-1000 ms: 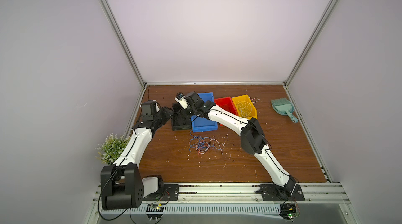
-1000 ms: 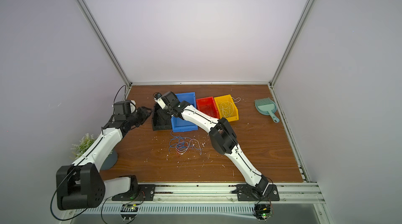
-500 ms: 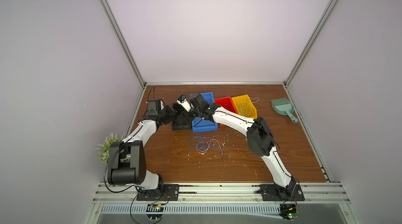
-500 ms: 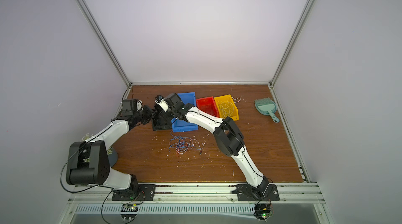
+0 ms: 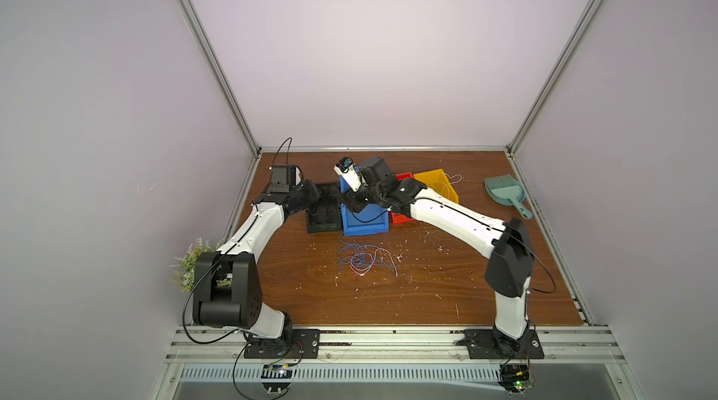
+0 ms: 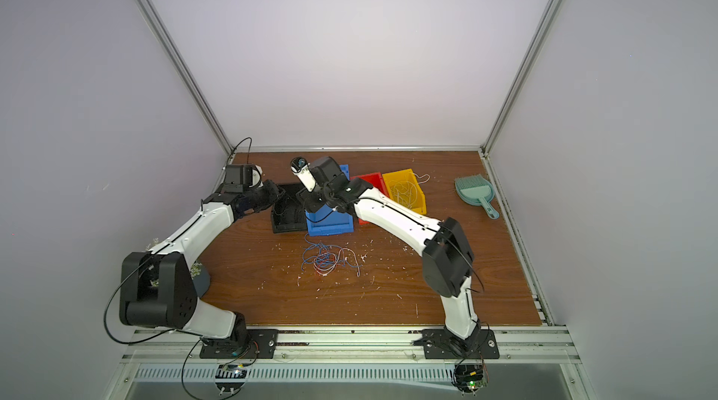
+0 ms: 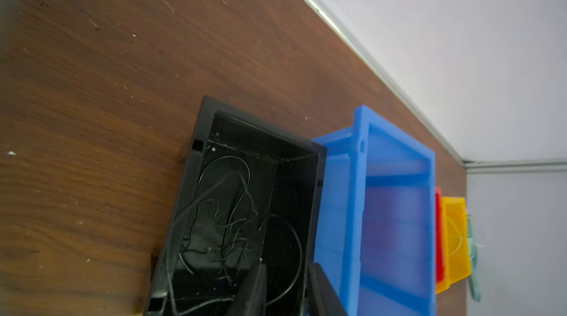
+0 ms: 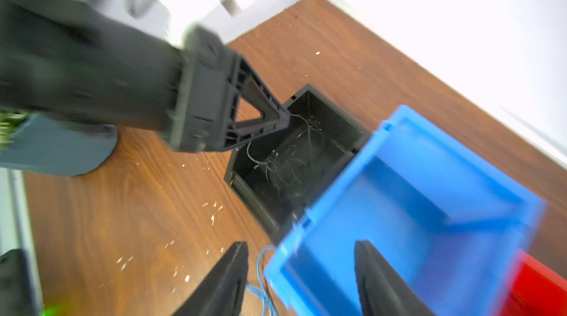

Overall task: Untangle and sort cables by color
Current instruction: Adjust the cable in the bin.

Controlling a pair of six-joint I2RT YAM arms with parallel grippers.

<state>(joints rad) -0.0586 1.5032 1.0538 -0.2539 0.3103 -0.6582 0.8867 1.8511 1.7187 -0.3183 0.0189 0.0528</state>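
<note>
**Tangle lying loose while both arms are working at the bins**

The cables are lying in three places. A blue, red and white tangle is sitting on the surface just on the arm-base side of the blue bin. Black strands are curling in the black bin, which is touching the blue bin's side. White strands are resting in the yellow bin, beyond the red bin on the blue bin's other side.

The left end effector is hanging over the black bin, jaws slightly apart with nothing visibly pinched, probably tending the black strands. The right end effector is gaping wide and empty high above the blue bin's corner. A blue strand is lying on the surface well below it, so it doesn't seem to be working on blue.

White flecks are dotting the dark wood. A dustpan is lying well past the yellow bin, a plant is standing well past the black bin, and pale walls are closing in.
</note>
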